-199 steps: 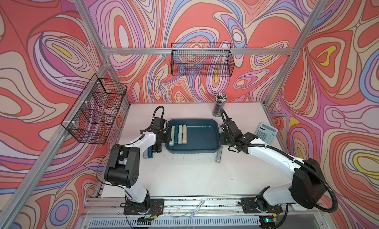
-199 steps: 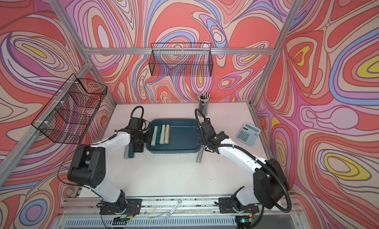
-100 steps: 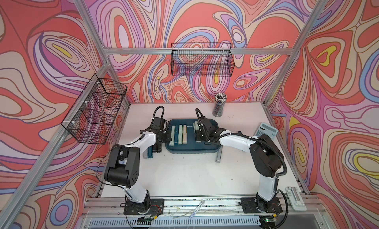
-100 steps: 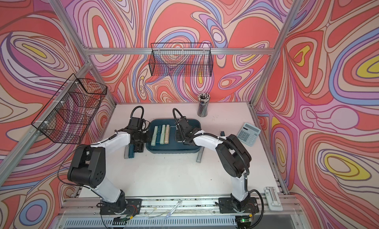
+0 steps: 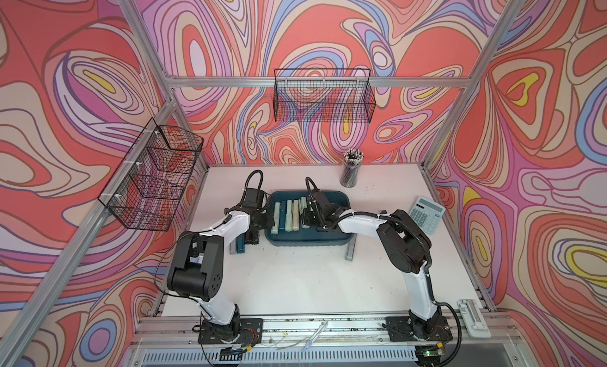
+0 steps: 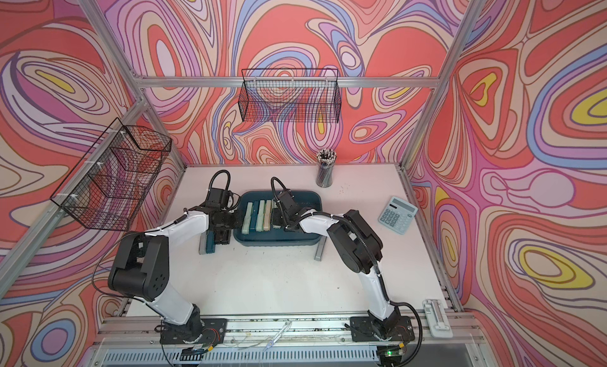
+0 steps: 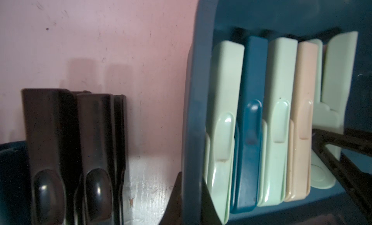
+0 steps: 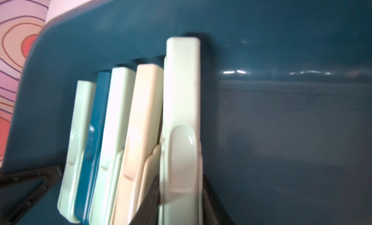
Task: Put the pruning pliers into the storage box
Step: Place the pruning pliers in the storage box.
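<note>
**Right gripper** (image 8: 179,197), reaching into the storage box (image 8: 281,32). The jaws are set narrow and clamped on the long edges of a mint pruning pliers (image 8: 181,93), with one dark finger (image 8: 148,203) on either flank near the button end. The held pliers lies lengthwise at the right end of a row of four pruning pliers (image 8: 120,123), coloured mint, teal, mint and beige. It touches the beige one and appears raised a little above its neighbours. Its far tip comes close to the box wall. In both top views the row occupies the left part of the box.

**Left gripper** (image 5: 262,224). It is closed and sits low at the outer left wall of the box. The left wrist view shows a dark fingertip on each side of that wall (image 7: 193,113), so the wall is between the fingers.

**Bench** (image 5: 295,283).
- Two black pruning pliers (image 7: 48,133) lie just outside the left wall, side by side and parallel to it.
- A teal pruning pliers (image 5: 241,245) and a grey pruning pliers (image 5: 233,248) lie beyond the black pair.
- A second grey pruning pliers (image 5: 349,250) lies off the box's near right corner.
</note>
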{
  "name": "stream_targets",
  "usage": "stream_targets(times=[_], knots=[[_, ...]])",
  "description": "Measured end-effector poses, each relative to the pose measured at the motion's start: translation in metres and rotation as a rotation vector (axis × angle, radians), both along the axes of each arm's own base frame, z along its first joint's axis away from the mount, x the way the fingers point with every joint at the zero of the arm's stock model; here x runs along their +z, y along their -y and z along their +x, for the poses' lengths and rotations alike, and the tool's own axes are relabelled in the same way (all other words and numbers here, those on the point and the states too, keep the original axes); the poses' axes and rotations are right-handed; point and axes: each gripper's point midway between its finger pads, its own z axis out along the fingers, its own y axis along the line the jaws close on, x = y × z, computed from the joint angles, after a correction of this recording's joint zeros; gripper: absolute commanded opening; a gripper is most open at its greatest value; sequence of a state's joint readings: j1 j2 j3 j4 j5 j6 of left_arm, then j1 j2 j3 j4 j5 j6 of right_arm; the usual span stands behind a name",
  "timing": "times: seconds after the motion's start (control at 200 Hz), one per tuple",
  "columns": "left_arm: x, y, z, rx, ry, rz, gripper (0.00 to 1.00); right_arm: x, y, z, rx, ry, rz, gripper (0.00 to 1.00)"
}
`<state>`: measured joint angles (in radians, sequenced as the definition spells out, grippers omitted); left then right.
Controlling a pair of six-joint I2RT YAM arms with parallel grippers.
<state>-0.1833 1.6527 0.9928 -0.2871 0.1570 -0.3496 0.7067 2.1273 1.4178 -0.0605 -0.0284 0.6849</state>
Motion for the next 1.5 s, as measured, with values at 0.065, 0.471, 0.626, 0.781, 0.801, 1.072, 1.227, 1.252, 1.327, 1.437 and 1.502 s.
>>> stream_targets(times=[0.065,0.471,0.626,0.781,0.801,1.072,1.227,1.252,1.327,1.437,1.502], knots=[[0.000,0.000,0.000,0.000,0.000,0.000,0.00,0.000,-0.001,0.000,-0.003,-0.005,0.009,0.37],[0.000,0.000,0.000,0.002,0.000,-0.001,0.00,0.001,-0.004,-0.001,-0.011,-0.026,0.040,0.42],[0.000,0.000,0.000,0.003,0.000,0.000,0.00,0.002,-0.005,-0.001,-0.010,-0.030,0.049,0.43],[0.000,-0.001,0.000,0.003,0.000,0.000,0.00,0.002,-0.005,-0.001,-0.013,-0.032,0.051,0.43],[0.000,-0.001,0.000,0.003,0.000,0.000,0.00,0.002,-0.005,-0.001,-0.013,-0.032,0.051,0.43],[0.000,-0.001,0.000,0.004,0.000,0.000,0.00,0.002,-0.005,-0.001,-0.016,-0.033,0.052,0.45],[0.000,0.000,0.000,0.003,0.000,0.000,0.00,0.004,-0.004,-0.001,-0.013,-0.029,0.050,0.46],[0.000,0.000,0.000,0.003,0.000,-0.001,0.00,0.005,-0.004,-0.001,-0.012,-0.028,0.050,0.46],[0.000,0.000,0.000,0.003,0.001,-0.001,0.00,0.010,-0.004,-0.001,-0.009,-0.021,0.053,0.47],[0.000,0.000,0.000,0.002,0.001,-0.003,0.00,0.018,-0.005,-0.001,-0.005,-0.009,0.064,0.47],[0.000,0.000,0.000,0.002,0.001,-0.004,0.00,0.020,-0.007,-0.001,-0.001,-0.006,0.071,0.46]])
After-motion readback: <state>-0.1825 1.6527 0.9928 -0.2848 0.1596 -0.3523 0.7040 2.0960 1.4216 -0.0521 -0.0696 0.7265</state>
